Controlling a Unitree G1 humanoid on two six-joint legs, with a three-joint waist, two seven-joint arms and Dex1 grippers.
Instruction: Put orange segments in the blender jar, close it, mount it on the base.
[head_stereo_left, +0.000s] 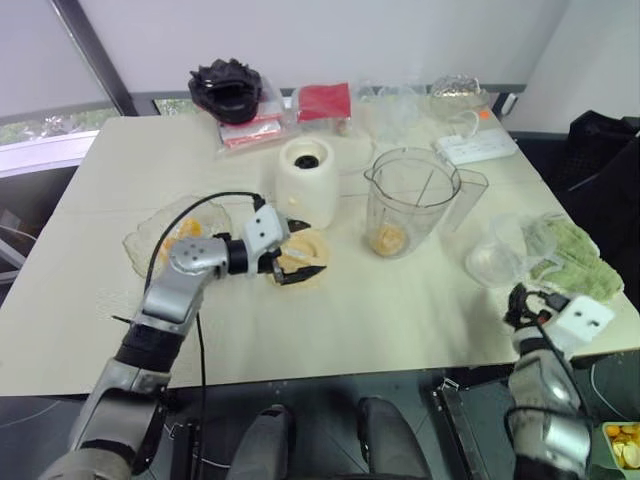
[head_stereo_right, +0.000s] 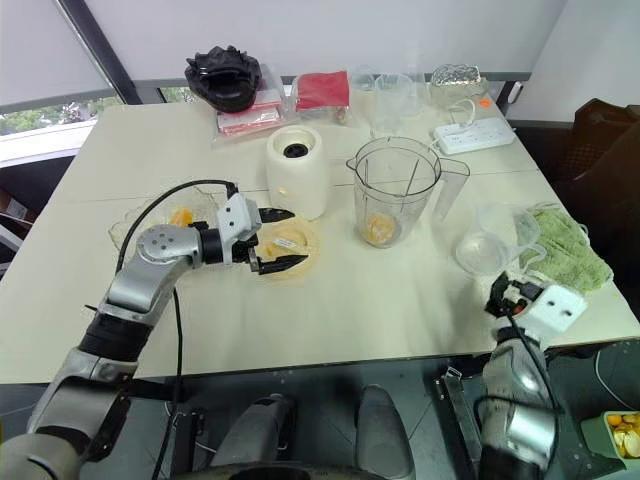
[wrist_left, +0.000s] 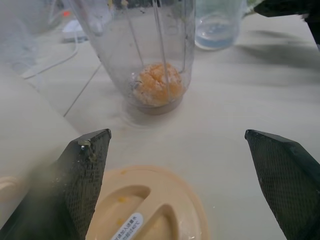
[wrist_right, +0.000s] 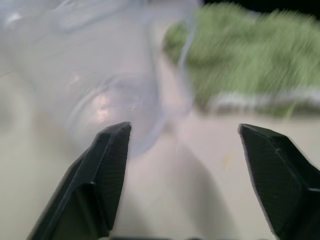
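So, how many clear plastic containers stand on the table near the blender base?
2: the tall blender jar with orange pieces inside, just right of the base, and a smaller cup further right. More clear items at the far edge are hard to tell.

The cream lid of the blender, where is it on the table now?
In the head views the lid lies flat on the table, in front of the base and left of the blender jar, between the open fingers of the left gripper.
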